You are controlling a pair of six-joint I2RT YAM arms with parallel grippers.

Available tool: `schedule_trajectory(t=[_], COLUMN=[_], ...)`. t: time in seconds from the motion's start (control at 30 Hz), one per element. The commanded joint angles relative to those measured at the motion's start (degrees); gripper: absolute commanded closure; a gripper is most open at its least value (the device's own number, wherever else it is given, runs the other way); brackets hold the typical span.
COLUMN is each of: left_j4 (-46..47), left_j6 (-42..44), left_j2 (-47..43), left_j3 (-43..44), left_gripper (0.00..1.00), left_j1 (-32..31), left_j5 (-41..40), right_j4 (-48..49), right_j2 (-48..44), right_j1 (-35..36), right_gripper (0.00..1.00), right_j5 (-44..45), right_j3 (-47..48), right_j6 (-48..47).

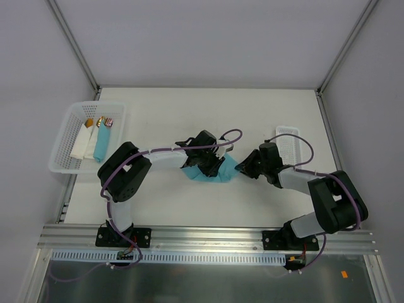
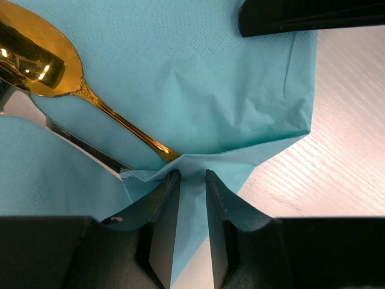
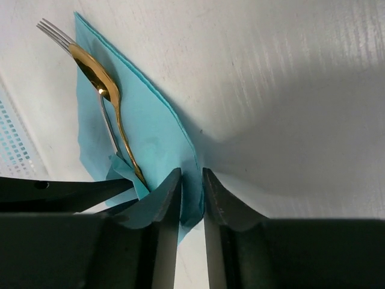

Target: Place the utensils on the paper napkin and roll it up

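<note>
1. While the paper napkin (image 1: 211,178) lies mid-table (image 1: 158,113), folded over the gold spoon (image 2: 36,57) and fork (image 3: 51,30), my left gripper (image 2: 189,180) straddles a fold; whether it grips, I cannot tell.
2. My right gripper (image 3: 191,180) stands slightly parted around the napkin's edge.

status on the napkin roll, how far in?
Done: spoon and fork lie on the napkin.
In hand: a flap is folded over their handle ends. The left gripper and right gripper each straddle a napkin edge, but a firm pinch can't be confirmed.
To do: the roll itself. The napkin is mostly flat, with spoon bowl and fork tines uncovered.
</note>
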Motion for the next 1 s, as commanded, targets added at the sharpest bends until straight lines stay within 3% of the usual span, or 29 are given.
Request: schedule_trajectory(t=[0.0,0.03,0.13,0.4,0.97], left_j4=[-2.60,-2.60,-2.60,-2.87,-3.22], left_j6=[-0.23,-0.23,-0.32,-1.02,-2.08], left_j2=[1.33,1.33,1.50,2.12,2.82], left_j3=[0.26,0.26,0.44,1.40,1.76], left_gripper=[0.75,0.75,0.75,0.76,0.76], left_j1=[0.80,0.89,0.89,1.33,1.86], left_j5=[0.39,0.48,0.48,1.09,2.50], right_j4=[0.58,0.58,0.76,0.58,11.83], right_j2=[-2.16,-3.47,-5.15,-3.75,6.97], right_j1=[-0.22,-0.22,-0.14,0.30,4.87], right_gripper=[0.81,0.88,0.94,0.98,1.00], right_j5=[-0.09,-0.09,-1.14,-4.74,-8.88], right_j3=[0.75,0.84,1.54,6.11,6.20], right_j6=[-1.44,-1.62,-1.97,-1.80,9.36])
